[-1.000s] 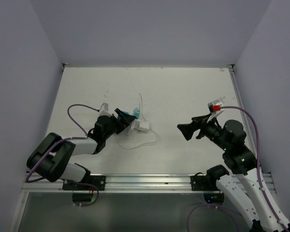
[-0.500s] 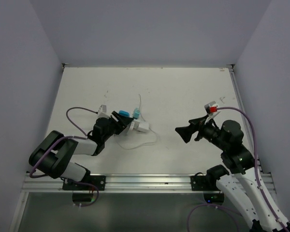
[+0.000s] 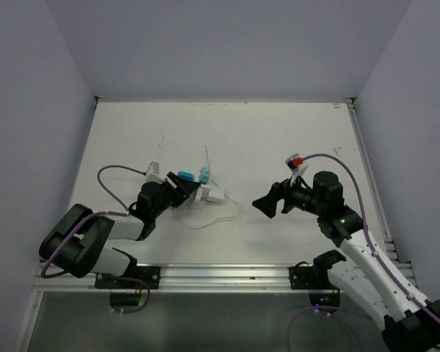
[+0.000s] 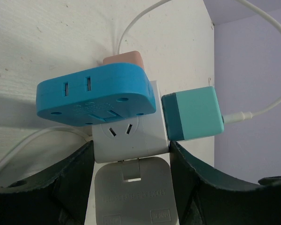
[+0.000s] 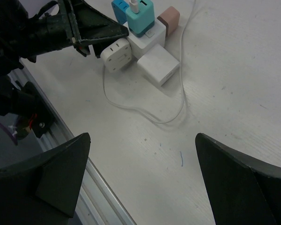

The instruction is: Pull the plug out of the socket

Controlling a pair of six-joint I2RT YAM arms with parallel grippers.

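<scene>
The table (image 3: 279, 139) is white and scuffed, with walls on three sides and an aluminium rail (image 3: 220, 273) along its near edge.

The right arm (image 3: 352, 242) reaches left across the table. The right gripper (image 3: 268, 206) hovers above the surface with its claw spread wide and holding nothing. It is well apart from the socket cluster, to the cluster's right. In the right wrist view both its fingers (image 5: 61, 173) frame bare table and cable.

The left arm (image 3: 117, 224) lies low and reaches right. The left gripper (image 4: 131, 145) is at the cluster, its claw pinching the white socket on both sides.

The socket (image 4: 131, 129) is a white cube resting on the table left of centre. The white plug is seated in its near face. A blue adapter (image 4: 96, 96) sits on the socket. A teal charger (image 4: 192, 112) is plugged into the side, with a white lead leaving it. A white square charger (image 5: 158, 64) stands against the socket. A pink plug (image 5: 168, 18) is fitted at the far side.

A thin white cable (image 5: 178, 108) loops loosely on the table beside the cluster.
</scene>
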